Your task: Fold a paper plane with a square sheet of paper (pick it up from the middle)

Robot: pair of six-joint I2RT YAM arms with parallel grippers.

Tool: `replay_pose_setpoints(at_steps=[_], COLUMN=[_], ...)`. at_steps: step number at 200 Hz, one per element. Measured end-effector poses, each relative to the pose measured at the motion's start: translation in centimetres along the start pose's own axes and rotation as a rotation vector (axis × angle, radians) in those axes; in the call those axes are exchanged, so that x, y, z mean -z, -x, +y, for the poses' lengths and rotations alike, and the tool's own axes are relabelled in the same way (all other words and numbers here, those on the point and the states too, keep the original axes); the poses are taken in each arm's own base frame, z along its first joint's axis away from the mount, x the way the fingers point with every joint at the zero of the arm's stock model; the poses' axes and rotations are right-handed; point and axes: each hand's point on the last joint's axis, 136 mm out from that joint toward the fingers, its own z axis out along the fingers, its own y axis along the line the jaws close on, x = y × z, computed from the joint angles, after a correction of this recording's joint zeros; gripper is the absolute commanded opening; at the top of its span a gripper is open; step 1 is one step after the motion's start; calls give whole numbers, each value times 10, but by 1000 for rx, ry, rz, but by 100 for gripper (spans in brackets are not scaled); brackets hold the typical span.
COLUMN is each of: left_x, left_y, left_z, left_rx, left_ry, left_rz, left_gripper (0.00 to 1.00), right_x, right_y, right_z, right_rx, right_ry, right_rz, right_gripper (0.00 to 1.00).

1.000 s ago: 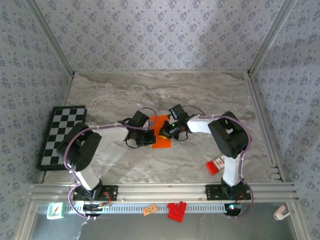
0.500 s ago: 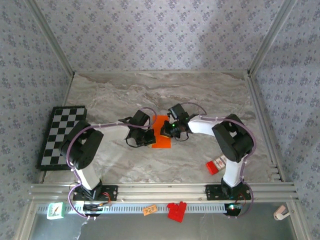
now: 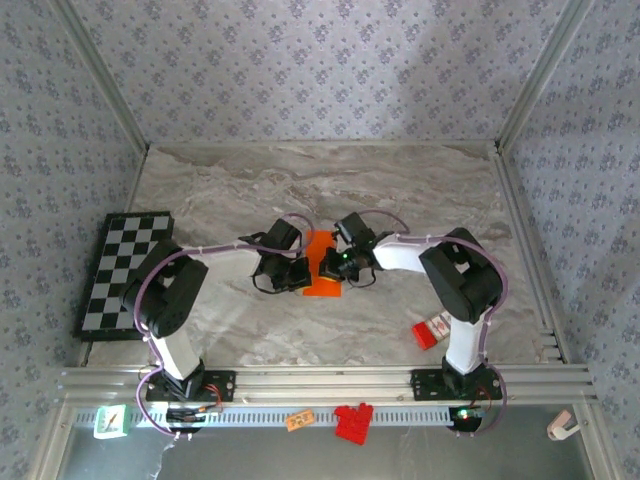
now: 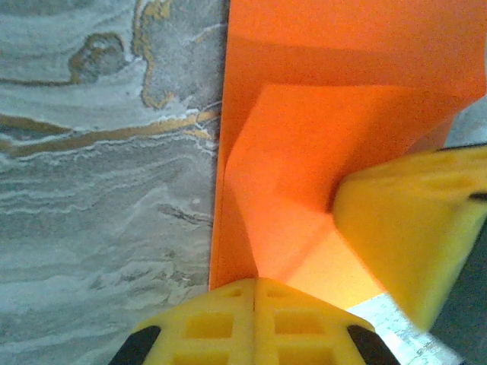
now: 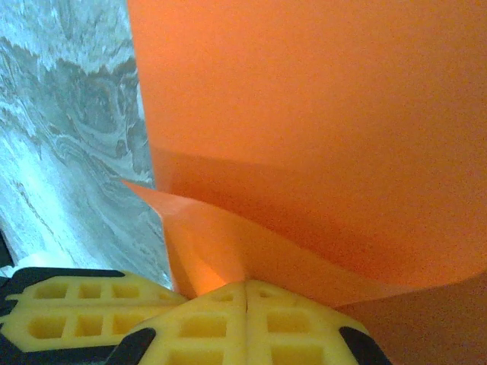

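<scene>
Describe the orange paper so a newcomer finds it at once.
On the grey marbled table, look to its middle. There the orange sheet of paper buckles between the left pincer and right pincer, both shut on it. Unlike the checkerboard and the red-and-white box, it is thin, plain and bright orange.

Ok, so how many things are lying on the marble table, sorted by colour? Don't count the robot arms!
Orange: 1, the square sheet of paper
Black-and-white: 1, the checkerboard
Red-and-white: 1, the small box
Total: 3
</scene>
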Motion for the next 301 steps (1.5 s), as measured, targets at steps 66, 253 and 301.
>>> replay_pose_setpoints(at_steps=[66,253,301], left_x=[-1,15,7], left_y=[-1,50,58], left_z=[0,-32,-18], left_rx=[2,17,56], left_ry=[1,-72,-33], left_rz=[11,-126,-145], left_gripper=[0,14,11], right_x=[35,57,35], right_y=[57,18,12], right_z=[-48,-14,-19], right_rx=[-131,-205,-230], right_ry=[-6,-9,-23], right_rz=[-106,-201,-160], right_gripper=[6,39,39])
